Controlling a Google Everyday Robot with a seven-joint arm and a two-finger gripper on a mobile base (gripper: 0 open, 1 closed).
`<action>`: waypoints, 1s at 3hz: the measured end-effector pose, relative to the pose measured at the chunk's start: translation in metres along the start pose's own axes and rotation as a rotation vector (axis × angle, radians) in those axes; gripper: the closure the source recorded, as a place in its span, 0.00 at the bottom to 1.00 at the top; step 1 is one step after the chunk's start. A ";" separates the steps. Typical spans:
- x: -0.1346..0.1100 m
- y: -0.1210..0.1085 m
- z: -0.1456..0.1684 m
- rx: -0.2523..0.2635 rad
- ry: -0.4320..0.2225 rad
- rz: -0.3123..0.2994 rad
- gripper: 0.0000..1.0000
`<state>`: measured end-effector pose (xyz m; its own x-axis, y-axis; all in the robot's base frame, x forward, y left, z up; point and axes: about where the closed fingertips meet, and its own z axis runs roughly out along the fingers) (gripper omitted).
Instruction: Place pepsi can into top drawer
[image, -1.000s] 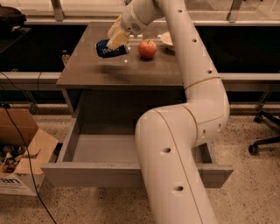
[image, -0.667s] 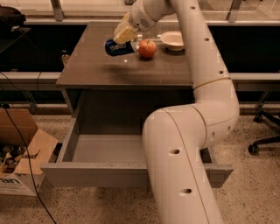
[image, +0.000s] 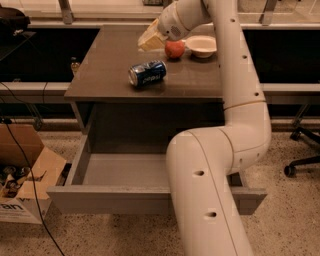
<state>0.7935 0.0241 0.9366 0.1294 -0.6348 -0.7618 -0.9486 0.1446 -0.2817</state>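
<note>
The pepsi can (image: 147, 73) lies on its side on the grey-brown cabinet top (image: 105, 60), near the middle and close to the front edge. My gripper (image: 150, 42) hovers just above and behind the can, apart from it, beside the red apple (image: 174, 49). The top drawer (image: 110, 199) is pulled out below the cabinet top, and its grey inside (image: 125, 170) shows nothing in it. My arm crosses in front of the drawer's right half and hides it.
A white bowl (image: 201, 46) stands right of the apple at the back of the cabinet top. An open cardboard box (image: 25, 185) with clutter sits on the floor at the left. A chair base (image: 302, 160) stands at the right. Cables run along the left floor.
The can was up at the gripper above the cabinet top. It now lies on the top, nearer the front, and the gripper has moved right and up, away from it.
</note>
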 end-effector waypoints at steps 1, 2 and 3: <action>-0.004 -0.003 -0.003 0.022 -0.018 -0.010 0.84; -0.004 -0.005 0.002 0.025 -0.023 -0.008 0.60; -0.005 -0.006 0.007 0.027 -0.028 -0.007 0.37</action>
<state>0.8010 0.0321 0.9379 0.1443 -0.6148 -0.7753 -0.9396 0.1606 -0.3023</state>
